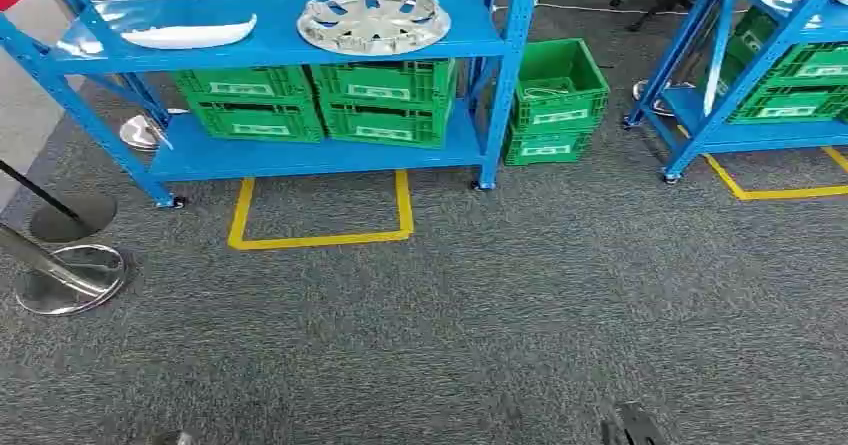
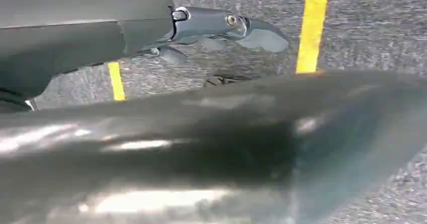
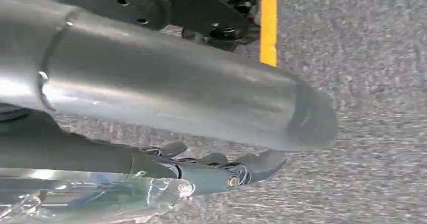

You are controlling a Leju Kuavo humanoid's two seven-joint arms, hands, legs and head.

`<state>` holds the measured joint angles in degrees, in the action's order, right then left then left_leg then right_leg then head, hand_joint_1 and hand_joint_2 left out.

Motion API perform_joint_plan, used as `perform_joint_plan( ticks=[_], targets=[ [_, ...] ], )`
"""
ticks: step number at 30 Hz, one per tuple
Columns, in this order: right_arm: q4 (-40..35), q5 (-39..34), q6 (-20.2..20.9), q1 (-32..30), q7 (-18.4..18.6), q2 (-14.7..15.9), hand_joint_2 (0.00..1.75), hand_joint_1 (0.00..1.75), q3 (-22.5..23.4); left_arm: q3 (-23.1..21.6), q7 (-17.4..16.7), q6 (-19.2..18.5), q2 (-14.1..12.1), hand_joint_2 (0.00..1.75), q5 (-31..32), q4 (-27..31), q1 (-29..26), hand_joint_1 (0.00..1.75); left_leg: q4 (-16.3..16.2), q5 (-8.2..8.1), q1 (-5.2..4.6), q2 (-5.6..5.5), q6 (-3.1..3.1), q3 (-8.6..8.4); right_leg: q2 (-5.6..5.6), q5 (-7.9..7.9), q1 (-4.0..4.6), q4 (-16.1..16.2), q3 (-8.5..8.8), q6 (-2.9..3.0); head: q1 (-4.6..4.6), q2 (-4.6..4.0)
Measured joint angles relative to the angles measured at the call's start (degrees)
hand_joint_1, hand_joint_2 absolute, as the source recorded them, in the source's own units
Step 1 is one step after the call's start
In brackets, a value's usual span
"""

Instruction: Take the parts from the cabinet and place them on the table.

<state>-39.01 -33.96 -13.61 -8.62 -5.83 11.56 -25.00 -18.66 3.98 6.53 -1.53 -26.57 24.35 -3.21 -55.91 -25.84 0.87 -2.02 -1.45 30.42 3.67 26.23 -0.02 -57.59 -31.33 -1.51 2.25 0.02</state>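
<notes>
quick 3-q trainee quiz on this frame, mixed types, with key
1. True or false: the wheel cover lies on the blue rack's top shelf.
2. What lies beside it on that shelf? A) a white curved part B) a red box C) a bottle
3. Fill in: the yellow floor marking lies in front of the ____ rack.

Key: 1 true; 2 A; 3 blue
</notes>
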Motion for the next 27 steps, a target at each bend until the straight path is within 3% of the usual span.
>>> perform_joint_plan(
  ticks=[9,17,27],
  targets=[
    [-5.6,-7.96,-5.8,0.96,-2.23,4.77,0.0,0.0,-9.08,-7.31,2.14,2.34,-0.57,0.0,-8.86,0.0,2.22,0.0,-0.01,0.05,-0.03,0.0,0.03,0.0,-0.01,-0.02,-0.03,0.0,-0.01,-0.01,0.02,-0.02],
    [-15.29,-1.37,-10.21,-0.75,0.39,8.2,0.0,0.0,-8.66,-13.07,4.7,4.9,-0.74,0.0,-15.41,0.0,4.04,0.0,-0.01,0.05,-0.04,0.0,0.03,0.0,0.03,-0.04,-0.04,0.0,-0.02,-0.02,0.02,-0.02],
    [-28.36,13.03,-10.17,-1.47,2.8,10.08,0.0,0.0,-2.98,-18.06,8.13,7.46,-0.74,0.0,-19.13,0.0,5.98,0.0,-0.02,0.12,-0.05,0.03,0.1,0.06,0.05,-0.16,-0.06,0.0,-0.08,-0.07,0.02,-0.02]
  ],
)
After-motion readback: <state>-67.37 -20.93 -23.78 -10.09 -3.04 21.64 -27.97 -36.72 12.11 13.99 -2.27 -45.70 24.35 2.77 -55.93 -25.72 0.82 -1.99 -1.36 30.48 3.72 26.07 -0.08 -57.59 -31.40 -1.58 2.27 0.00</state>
